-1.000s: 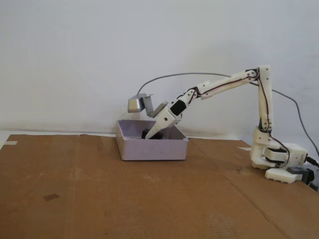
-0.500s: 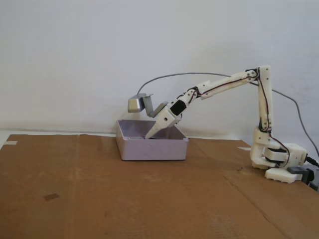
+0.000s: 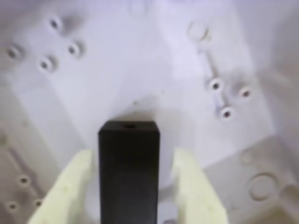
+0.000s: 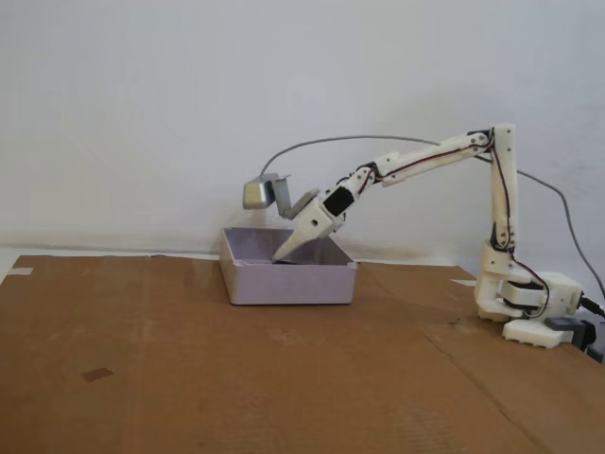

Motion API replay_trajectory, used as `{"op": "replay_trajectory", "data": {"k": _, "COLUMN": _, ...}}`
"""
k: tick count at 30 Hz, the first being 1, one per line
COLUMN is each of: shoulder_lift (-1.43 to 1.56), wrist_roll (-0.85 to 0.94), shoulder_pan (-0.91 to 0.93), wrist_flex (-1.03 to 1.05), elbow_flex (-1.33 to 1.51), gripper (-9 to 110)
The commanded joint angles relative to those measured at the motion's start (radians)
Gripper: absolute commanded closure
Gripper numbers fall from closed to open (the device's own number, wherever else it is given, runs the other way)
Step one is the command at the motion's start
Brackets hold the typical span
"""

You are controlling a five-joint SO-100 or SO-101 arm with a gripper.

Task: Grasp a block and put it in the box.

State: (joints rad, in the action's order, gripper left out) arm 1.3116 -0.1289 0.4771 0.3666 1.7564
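In the wrist view, the small matte black rectangular block is standing in the lower centre of the frame, between the two pale yellow fingers of the two-finger gripper. The left finger is sitting right against the block's side; on the right a narrow pale gap is showing between finger and block, so the claw is looking slightly parted, and whether it is still pinching the block cannot be told for certain. Behind the block, the floor of the shallow pale lavender-grey plastic box is filling the frame, dotted with small moulded bosses at upper left and centre right.

In the fixed view, the white jointed arm is reaching from its base at the right of the frame toward the centre, and the gripper is dipping below the rim of the box, which is resting on the brown cardboard-covered table. The block itself is hidden there by the box wall.

Judging from this, the placing step is nearly finished. The risks lying ahead: the block may be clinging to the left finger and lifting out again as the arm rises, or it may be toppling if released above the floor. A finger catching the box wall could also be dragging the light tray across the cardboard.
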Motion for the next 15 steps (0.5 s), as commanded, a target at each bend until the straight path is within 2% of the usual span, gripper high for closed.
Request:
{"op": "replay_trajectory", "data": {"k": 1, "shoulder_lift": 0.204, "wrist_roll": 0.008, "shoulder_pan": -0.015, "wrist_flex": -0.037, "elbow_flex": -0.043, "gripper": 83}}
{"op": "replay_trajectory", "data": {"k": 15, "shoulder_lift": 0.41, "wrist_roll": 0.008, "shoulder_pan": -0.117, "wrist_flex": 0.026, "elbow_flex": -0.044, "gripper": 83}}
